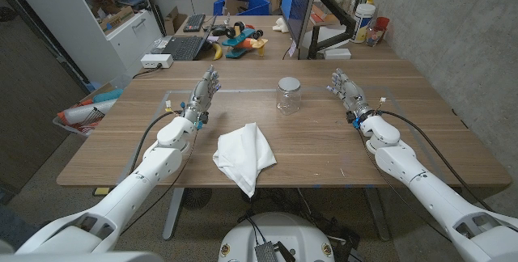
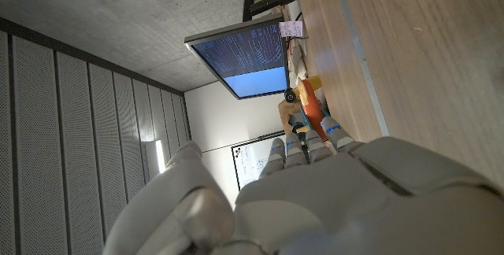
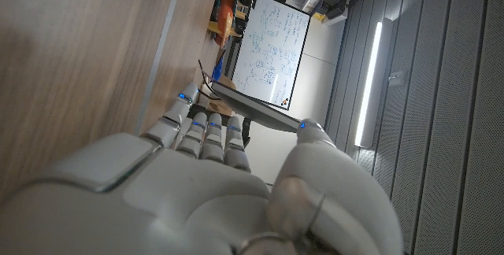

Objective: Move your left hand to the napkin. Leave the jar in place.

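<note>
The wooden bench (image 1: 340, 137) spans the head view, its near corners in view outside the two white arms. Beyond its far edge a second desk carries a laptop (image 1: 177, 48), a keyboard, some coloured toys too small to name, and a dark monitor (image 1: 299, 7) cut off at the top.

The white napkin (image 1: 244, 155) lies crumpled near the front edge, roughly central, one corner pointing toward the robot. The clear glass jar (image 1: 288, 95) stands upright further back, well apart from the napkin; it has a lid.

The left robot hand (image 1: 204, 95) stands over the bench to the napkin's left and behind it, apart from it, fingers extended and slightly spread, holding nothing. The right robot hand (image 1: 345, 90) stands to the jar's right, apart from it, fingers likewise extended and empty. In each wrist view the hand's palm side shows, with the thumb and fingers beyond it.
</note>
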Tool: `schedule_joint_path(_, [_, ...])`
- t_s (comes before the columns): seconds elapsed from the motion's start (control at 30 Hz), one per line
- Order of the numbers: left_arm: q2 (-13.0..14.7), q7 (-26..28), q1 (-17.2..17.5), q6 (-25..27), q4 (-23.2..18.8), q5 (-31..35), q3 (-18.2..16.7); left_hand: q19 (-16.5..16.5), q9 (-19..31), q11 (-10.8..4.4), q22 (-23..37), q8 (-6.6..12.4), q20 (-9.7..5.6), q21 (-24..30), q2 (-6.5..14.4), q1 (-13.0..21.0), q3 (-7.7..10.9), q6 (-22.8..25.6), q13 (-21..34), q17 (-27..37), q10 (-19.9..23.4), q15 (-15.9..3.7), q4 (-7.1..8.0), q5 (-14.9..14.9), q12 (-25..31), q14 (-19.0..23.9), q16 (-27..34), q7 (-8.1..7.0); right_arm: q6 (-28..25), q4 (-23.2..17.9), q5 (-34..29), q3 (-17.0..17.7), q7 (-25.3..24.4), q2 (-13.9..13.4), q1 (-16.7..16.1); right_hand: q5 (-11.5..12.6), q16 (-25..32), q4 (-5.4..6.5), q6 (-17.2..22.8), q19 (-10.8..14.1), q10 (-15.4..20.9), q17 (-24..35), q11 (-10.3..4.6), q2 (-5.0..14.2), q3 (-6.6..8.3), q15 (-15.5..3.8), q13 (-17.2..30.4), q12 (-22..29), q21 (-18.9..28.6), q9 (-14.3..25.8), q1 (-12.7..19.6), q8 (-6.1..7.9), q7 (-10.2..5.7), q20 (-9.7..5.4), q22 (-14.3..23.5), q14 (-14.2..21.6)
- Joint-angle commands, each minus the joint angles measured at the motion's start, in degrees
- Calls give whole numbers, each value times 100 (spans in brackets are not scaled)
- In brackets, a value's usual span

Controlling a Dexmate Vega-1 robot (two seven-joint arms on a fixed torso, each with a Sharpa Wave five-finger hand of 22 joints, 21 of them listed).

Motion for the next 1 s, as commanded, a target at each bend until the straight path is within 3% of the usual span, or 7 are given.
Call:
schedule_joint_path(0.03, [-572,-437,170,357,-47,702,-774,-217,21,-3,15,41,13,9,7,56,29,5,10,19,-49,-8,-6,23,25,-39,28,34,-278,-33,-508,557,269,456,-121,18,29,-5,65,44,7,9,39,-7,32,32,6,24,9,9,53,32,-14,4,21,1])
schedule_joint_path(0.5, [-950,-741,399,548,-368,1264,-1352,-208,21,-24,17,43,29,-48,26,63,29,6,-39,12,-44,-4,-23,11,35,-40,33,24,-395,-72,-828,914,452,755,-194,15,31,-19,80,56,29,-26,37,10,24,20,-21,-2,-39,2,42,23,-31,3,22,12])
schedule_joint_path(1.0, [-1082,-871,742,578,-794,1519,-1648,-191,21,-26,19,52,59,-102,48,71,31,24,-87,7,-24,-14,-42,-2,50,-19,43,13,-395,-133,-955,1046,447,891,-299,12,41,-28,91,63,66,-55,35,31,17,18,-41,-17,-83,-2,30,16,-40,10,23,38])
